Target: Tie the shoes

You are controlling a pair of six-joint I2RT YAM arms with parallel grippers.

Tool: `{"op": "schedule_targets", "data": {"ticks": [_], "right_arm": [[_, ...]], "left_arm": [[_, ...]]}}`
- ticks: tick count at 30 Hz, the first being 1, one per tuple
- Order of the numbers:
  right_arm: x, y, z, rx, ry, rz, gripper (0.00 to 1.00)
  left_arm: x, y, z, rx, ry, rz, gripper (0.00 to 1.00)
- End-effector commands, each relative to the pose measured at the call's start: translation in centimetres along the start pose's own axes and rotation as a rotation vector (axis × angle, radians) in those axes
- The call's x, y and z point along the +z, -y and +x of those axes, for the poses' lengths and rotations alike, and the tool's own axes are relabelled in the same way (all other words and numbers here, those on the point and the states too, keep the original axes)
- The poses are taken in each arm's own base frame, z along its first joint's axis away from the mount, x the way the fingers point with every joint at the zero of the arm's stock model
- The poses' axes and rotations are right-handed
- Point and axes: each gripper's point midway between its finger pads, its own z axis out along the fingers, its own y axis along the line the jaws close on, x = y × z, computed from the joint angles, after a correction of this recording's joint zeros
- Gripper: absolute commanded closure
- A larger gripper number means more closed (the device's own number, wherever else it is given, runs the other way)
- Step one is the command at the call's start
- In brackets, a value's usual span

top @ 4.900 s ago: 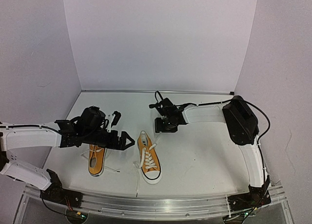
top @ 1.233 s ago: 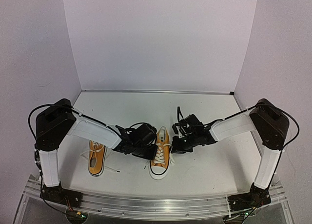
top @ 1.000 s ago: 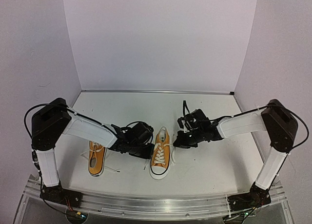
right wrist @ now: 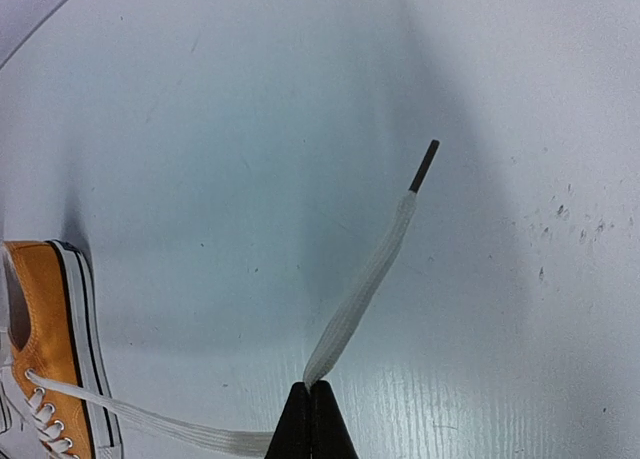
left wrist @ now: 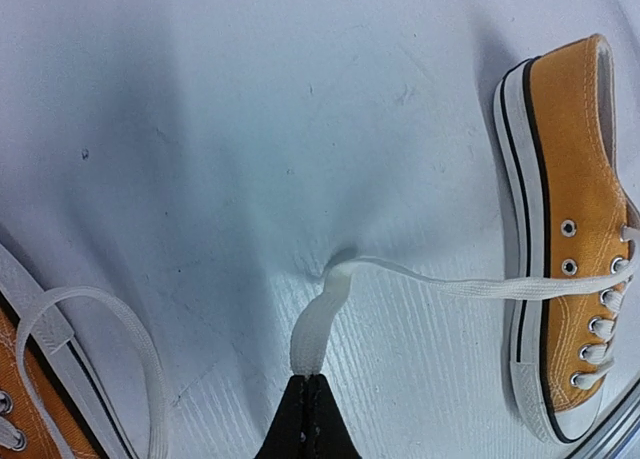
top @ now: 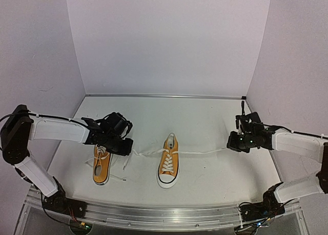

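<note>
Now pinched: the left pincer (left wrist: 308,424) is pressed together on the flat white left lace half (left wrist: 318,319). The right pincer (right wrist: 310,424) is pressed together on the flat white right lace half (right wrist: 365,279), whose dark aglet (right wrist: 425,166) hangs free past the tips.
Landmark: a low-top orange-yellow canvas sneaker with white rubber sole and toe cap (top: 168,168) stands on the white tabletop (top: 205,117) between the two arms, toe toward their bases. It is the middle sneaker below.
Other shoe: a matching orange-yellow sneaker (top: 101,166) lies left of the middle sneaker, under the left arm. Its loose lace loop (left wrist: 100,309) is touched by neither pincer.
Lace axis: both halves leave the middle sneaker's eyelets and run sideways, across its heel-to-toe line, one to each side and drawn nearly straight.
Nearer arm: the left pincer sits near the middle sneaker's left side. The right pincer is well apart on the right, with the longer stretch of lace.
Coming move, as a judgement: crossing the halves means each pincer travels inward along that sideways line toward the middle sneaker's tongue, and the right one has farther to go.
Progress, as a judgement: early, since no crossing or knot shows on the middle sneaker.
</note>
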Motion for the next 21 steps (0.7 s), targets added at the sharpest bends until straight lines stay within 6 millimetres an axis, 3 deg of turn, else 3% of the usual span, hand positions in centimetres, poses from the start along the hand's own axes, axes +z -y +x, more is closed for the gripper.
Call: {"op": "schedule_targets", "data": {"ticks": [1,11,21], "right_arm": [[1.2,-1.2,0.7,0.013,-0.032,-0.081,1.00],[1.6,-2.1,1.2,0.017,-0.053,-0.136,1.00],[1.9,-2.3,1.1,0.013,-0.057,-0.141,1.00]], "left_arm": [[0.7,-0.1,1.2,0.048,-0.064,0.005,0.95],[0.6,0.2,4.0,0.082,-0.160,0.052,0.57],[0.2,-1.2,6.4,0.160,-0.237,-0.006,0.51]]}}
